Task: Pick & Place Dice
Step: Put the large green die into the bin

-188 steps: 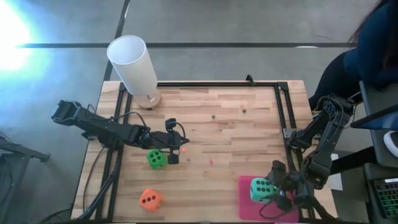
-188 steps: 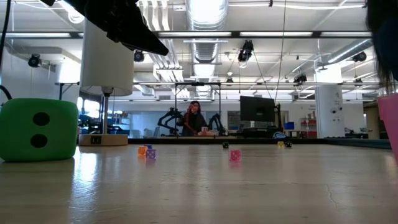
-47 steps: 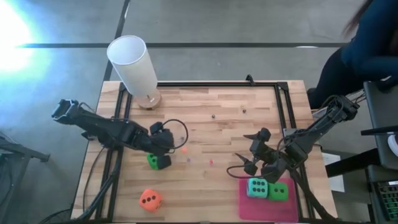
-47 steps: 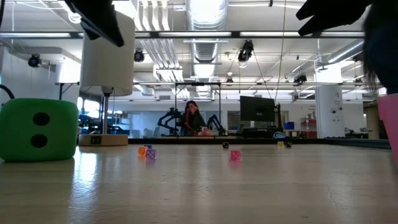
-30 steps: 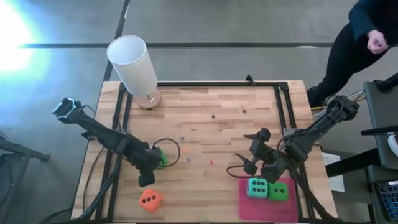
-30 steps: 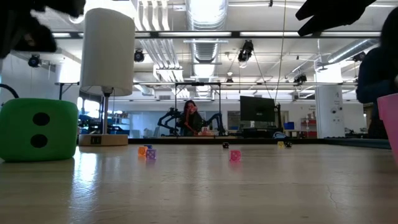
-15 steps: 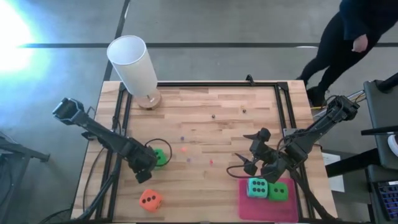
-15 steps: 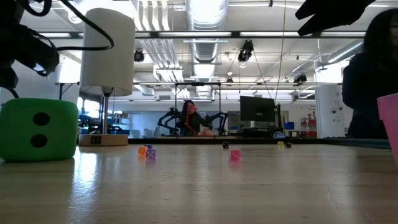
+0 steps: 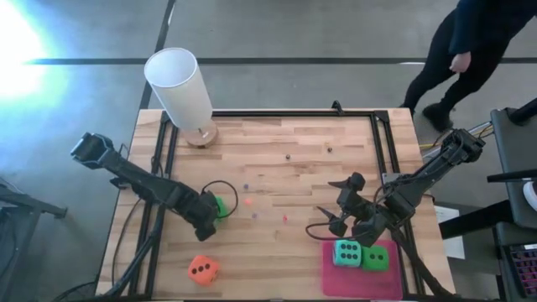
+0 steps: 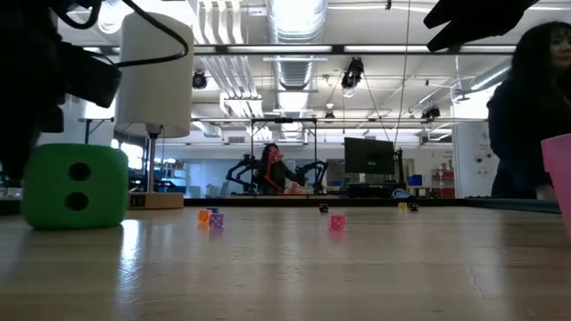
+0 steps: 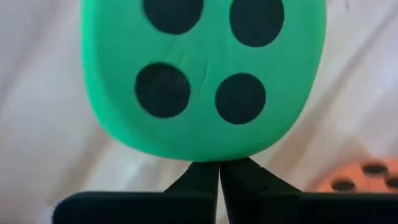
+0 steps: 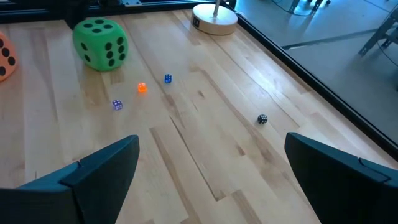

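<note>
A green die sits on the table, left of centre. The left gripper touches it, fingertips pressed together. An orange die lies nearer the front edge. Teal and green dice rest on the pink mat. The right gripper hovers beside the mat, spread wide. Tiny dice dot the centre; a white cylinder stands at the back left corner.

Your right end effector: fingers spread wide over the wooden tabletop. Beyond them you have one green die, an orange die's edge, four tiny dice scattered, and a round wooden base.
</note>
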Available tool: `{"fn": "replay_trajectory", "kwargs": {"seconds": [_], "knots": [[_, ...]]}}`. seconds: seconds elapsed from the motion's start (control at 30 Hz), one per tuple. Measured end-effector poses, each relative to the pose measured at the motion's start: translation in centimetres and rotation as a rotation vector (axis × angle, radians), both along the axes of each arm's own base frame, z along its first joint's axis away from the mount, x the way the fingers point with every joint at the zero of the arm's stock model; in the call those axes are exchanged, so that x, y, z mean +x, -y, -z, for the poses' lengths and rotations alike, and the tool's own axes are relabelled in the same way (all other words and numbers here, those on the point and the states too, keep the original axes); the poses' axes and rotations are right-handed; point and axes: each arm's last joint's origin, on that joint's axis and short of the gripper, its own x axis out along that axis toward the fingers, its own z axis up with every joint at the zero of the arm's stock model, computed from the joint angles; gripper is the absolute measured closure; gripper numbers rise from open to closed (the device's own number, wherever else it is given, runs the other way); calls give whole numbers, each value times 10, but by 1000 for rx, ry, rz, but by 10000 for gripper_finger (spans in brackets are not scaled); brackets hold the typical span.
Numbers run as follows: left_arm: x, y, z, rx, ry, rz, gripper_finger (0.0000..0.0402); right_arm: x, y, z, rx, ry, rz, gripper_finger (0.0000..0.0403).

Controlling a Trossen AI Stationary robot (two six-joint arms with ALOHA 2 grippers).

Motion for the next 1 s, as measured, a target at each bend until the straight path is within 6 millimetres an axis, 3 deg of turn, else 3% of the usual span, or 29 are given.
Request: {"fn": "replay_trajectory", "kwargs": {"seconds": [0.57, 1.0], "knots": [[27, -46, -4, 335, 206, -67, 382, 1, -1, -1, 3, 9, -4, 3], [63, -86, 15, 429, 270, -1, 382, 1, -1, -1, 6, 15, -3, 3]]}}
